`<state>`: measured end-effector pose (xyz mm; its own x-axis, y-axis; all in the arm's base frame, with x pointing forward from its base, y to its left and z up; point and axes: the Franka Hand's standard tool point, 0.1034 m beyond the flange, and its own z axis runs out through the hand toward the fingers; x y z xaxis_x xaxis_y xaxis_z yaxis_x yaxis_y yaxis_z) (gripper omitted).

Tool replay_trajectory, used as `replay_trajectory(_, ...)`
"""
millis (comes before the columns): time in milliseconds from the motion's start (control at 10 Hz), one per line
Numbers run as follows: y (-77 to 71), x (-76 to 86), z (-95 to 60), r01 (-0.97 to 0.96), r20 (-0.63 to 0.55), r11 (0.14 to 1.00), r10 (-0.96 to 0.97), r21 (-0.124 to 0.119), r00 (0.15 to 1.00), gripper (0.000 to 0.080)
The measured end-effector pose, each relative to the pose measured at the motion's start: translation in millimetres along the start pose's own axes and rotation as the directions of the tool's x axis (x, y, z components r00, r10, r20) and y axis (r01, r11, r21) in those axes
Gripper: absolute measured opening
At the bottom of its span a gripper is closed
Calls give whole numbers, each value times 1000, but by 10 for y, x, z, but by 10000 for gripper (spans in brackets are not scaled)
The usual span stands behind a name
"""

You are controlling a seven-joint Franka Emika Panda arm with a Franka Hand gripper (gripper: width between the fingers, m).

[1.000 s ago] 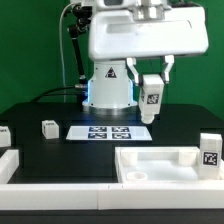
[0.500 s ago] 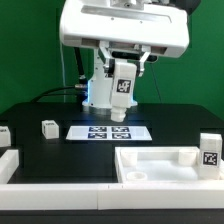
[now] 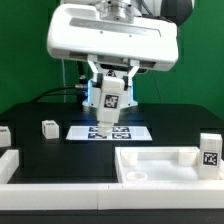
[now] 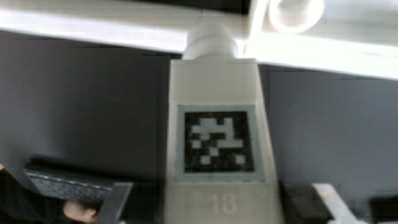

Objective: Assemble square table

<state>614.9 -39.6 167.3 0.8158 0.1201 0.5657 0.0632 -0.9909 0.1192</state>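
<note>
While you look on from the exterior view, the black table (image 3: pixel 40 150) spreads matte and flat under everything. Your square table top (image 3: pixel 150 172) lies toward the front at the exterior view's right, a shallow tray of smooth white plastic with a raised rim. A low white border rail (image 3: pixel 60 186) runs along the front edge. The marker board (image 3: pixel 110 131), thin and flat with printed black tags, lies mid-table. Three legs, chunky white blocks, stand well apart: one (image 3: pixel 209 153) in a front corner of the top, one (image 3: pixel 49 128) to the exterior view's left of the marker board, one (image 3: pixel 4 134) cut off at the left edge. Your gripper (image 3: pixel 109 95) hangs above the marker board, jaws partly closed and clamped on the fourth leg (image 3: pixel 107 108), which is slightly tilted and clear of the table. The wrist view shows that leg as a squared column with a tag (image 4: pixel 217 138) on its face and a narrower rounded peg (image 4: pixel 214 45) at its end.
</note>
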Motion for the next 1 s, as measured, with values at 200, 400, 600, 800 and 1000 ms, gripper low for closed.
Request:
replay_trajectory(200,-253,96,98,-44,-17,998,44,36,999,291)
replay_trajectory(400,-487,91,132,-40,-7,997,40,64,999,291)
replay_trajectory(600,-441,75,143,-44,-4,997,45,59,999,291)
replay_trajectory(800,-413,38,155,-22,-2,998,23,56,1000,291)
replay_trajectory(1000,-189,-233,217,3,31,998,-6,67,1000,291)
